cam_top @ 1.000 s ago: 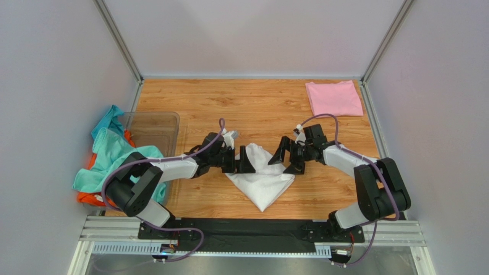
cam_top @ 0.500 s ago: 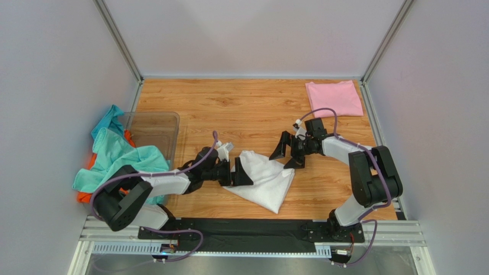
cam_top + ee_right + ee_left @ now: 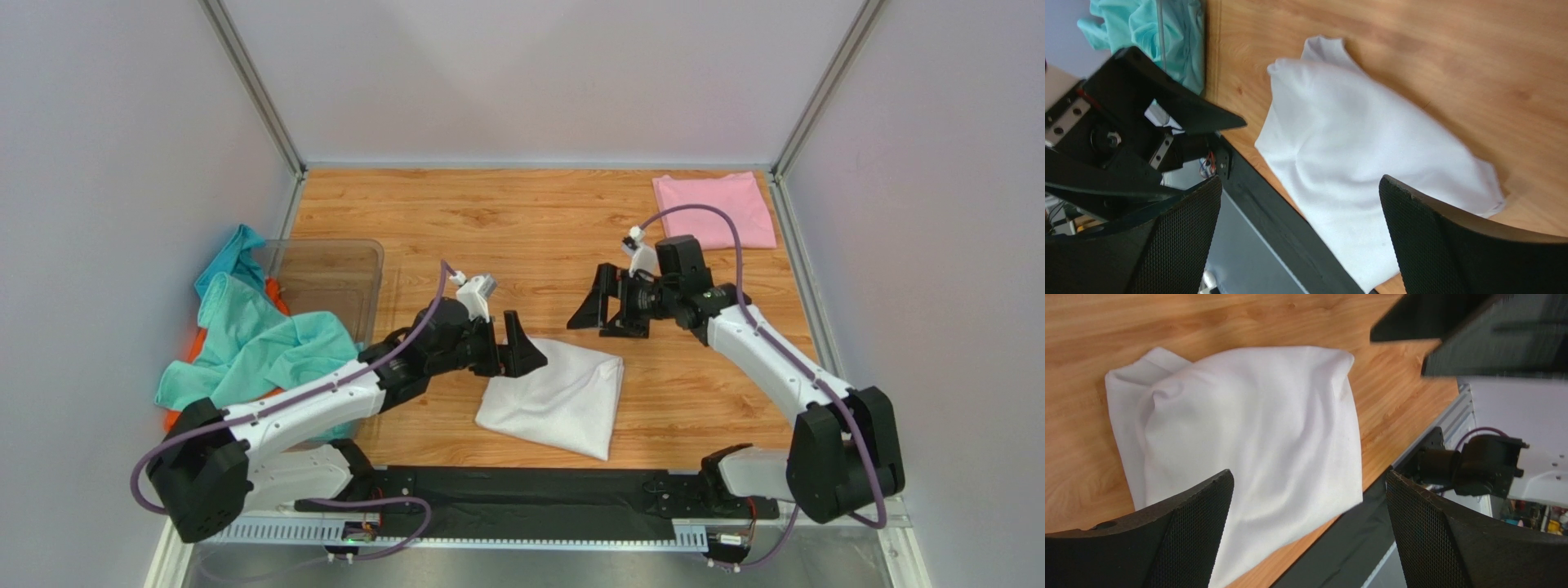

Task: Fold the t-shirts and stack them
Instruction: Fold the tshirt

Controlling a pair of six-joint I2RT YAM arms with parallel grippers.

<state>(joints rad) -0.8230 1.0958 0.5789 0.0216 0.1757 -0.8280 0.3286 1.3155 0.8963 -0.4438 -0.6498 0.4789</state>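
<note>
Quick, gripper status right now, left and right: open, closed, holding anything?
Left gripper: open, holding nothing; the white t-shirt is not gripped.
Right gripper: open, holding nothing.

Orange t-shirt [image 3: 179, 424] mostly beneath teal t-shirts [image 3: 255, 343]

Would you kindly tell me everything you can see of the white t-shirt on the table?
The white t-shirt is plain, soft cloth, folded into a compact, roughly rectangular bundle with gentle creases and a small flap poking out at one corner. It lies flat on the wooden table, near the front edge between the two arms. Neither gripper holds it: the left gripper is open by its far left corner, and the right gripper is open, well clear of it.
</note>
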